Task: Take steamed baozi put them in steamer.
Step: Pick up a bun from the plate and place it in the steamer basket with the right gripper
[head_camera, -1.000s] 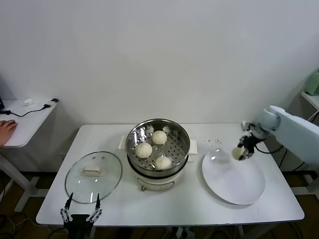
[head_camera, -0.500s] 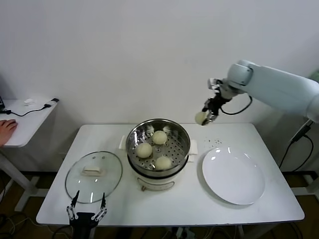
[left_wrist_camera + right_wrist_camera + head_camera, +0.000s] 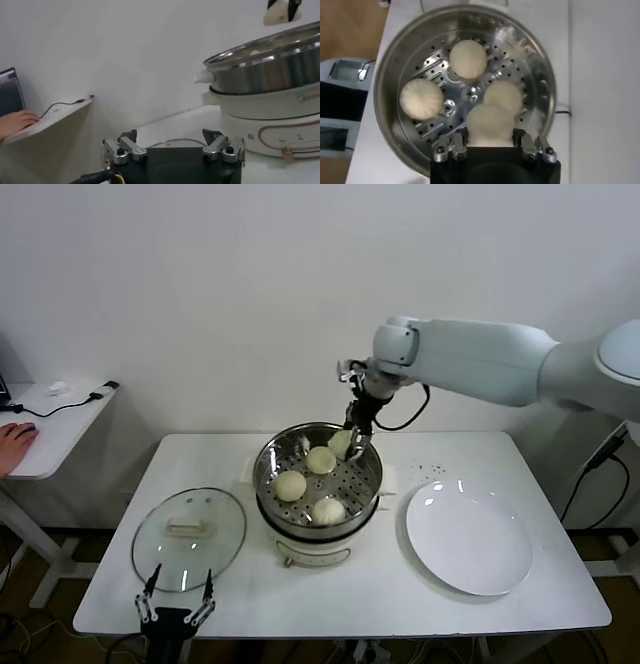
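Right gripper (image 3: 350,442) above the steamer's (image 3: 372,474) far right rim, fingers closed on 1 baozi (image 3: 340,443). In the right wrist view, held baozi (image 3: 490,127) clamped between the 2 fingers (image 3: 454,145), hanging over the perforated tray (image 3: 440,127). Right arm reaching in from the right, high over the plate (image 3: 467,536).

Inside the steamer, 3 more baozi on the tray: 1 at the back (image 3: 319,460), just beside the held one; 1 at the left (image 3: 291,485); 1 at the front (image 3: 328,511). Apart from each other, none touching. Same 3 seen from the right wrist: (image 3: 468,58), (image 3: 421,98), (image 3: 503,97), the last partly hidden behind the held baozi.

Steamer near the middle of the white table (image 3: 400,584), steel pot on a cream base. Plate just right of it, nothing on it. Glass lid (image 3: 188,537) flat on the table left of the steamer, knob up.

Left gripper (image 3: 176,616) parked at the table's front left edge, below the lid, fingers spread wide, holding nothing; same in the left wrist view (image 3: 172,150), with the steamer (image 3: 270,75) off to one side.

Side desk (image 3: 45,429) at far left, with a person's hand (image 3: 14,447) resting on it.
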Controlling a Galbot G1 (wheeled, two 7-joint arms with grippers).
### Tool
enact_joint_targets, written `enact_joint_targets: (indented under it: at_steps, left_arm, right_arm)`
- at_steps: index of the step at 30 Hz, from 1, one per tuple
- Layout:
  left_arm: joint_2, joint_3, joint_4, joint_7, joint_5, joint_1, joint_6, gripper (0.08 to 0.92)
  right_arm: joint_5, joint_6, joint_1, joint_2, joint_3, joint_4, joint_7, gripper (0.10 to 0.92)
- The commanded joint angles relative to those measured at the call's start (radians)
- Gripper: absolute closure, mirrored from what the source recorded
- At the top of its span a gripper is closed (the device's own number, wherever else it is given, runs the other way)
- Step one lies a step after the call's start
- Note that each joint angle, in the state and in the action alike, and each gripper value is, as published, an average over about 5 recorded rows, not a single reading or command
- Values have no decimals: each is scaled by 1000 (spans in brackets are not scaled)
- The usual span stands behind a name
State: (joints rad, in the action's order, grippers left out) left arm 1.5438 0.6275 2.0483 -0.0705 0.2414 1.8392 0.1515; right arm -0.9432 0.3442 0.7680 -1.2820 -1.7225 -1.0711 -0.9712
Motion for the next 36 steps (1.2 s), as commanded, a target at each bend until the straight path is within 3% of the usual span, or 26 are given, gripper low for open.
enact_joint_targets:
  at_steps: [1,16,26,36]
  left_arm:
    - [-1,0,-1,1,0,-3,-4,177]
    - [-5,2,-23,0,-1,-14,-4,177]
    - [-8,0,-20,1,4,-19,-8,177]
    - [-13,-2,-18,0,11,-18,-8,177]
  right_arm:
    - [-11,17,-65,-60,-69,-16,35,439]
    - [35,8,-122,-53,-62,46,46,425]
    - [25,7,-102,-42,-31,49,30,216]
    - [-9,-26,-6,45,47,-5,19,203]
